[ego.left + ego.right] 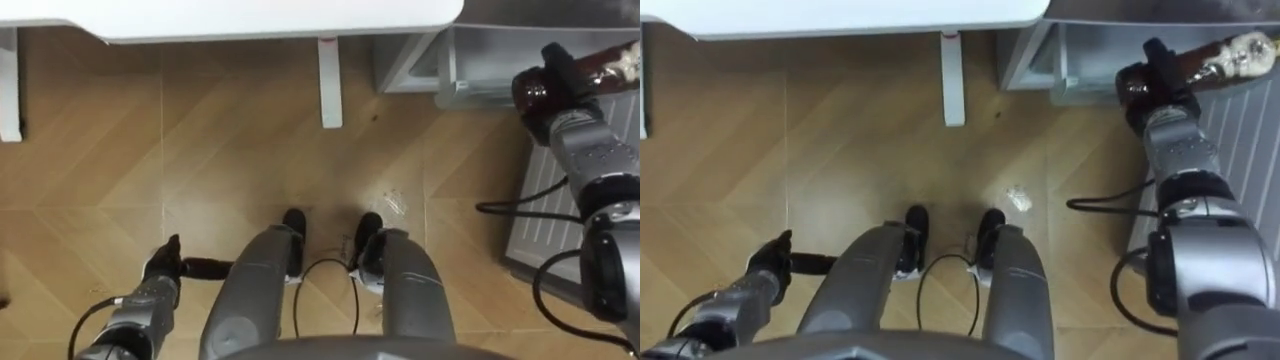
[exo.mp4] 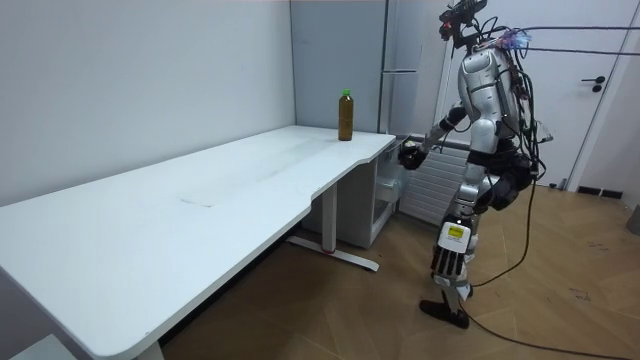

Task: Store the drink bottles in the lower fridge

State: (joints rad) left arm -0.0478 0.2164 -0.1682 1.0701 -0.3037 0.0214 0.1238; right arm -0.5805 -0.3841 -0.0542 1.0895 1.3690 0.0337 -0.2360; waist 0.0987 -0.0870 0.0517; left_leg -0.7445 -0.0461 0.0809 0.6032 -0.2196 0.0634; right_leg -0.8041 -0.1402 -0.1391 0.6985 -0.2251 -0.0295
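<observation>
Stance: robot upright on the wood floor (image 1: 200, 150), at the end of the white bench (image 1: 250, 20), with the tall grey fridge (image 2: 400, 60) ahead and to its right.
Right hand: right hand (image 1: 553, 88) raised forward at the upper right of the eye views, fingers curled round a brown bottle (image 1: 610, 68).
Brown bottle: dark glass with a pale label, held close to level and clear of the floor. It sits just right of the lower fridge compartment (image 1: 470, 60) and is not inside it.
Lower fridge compartment: grey interior showing, low beside the bench leg (image 1: 330, 85).
Left hand: left hand (image 1: 163, 268) hangs low at the robot's side, at the lower left of the eye views. Fingers are loose and fairly straight, holding nothing.
Second drink: a green-capped bottle (image 2: 345, 115) stands upright on the far corner of the bench, near the fridge and well apart from both hands.
Ribbed panel: white ribbed panel (image 1: 550, 215) on the robot's right, below the raised forearm in the eye views.
Floor: a small pale mark (image 1: 393, 205) lies just ahead of the feet.
</observation>
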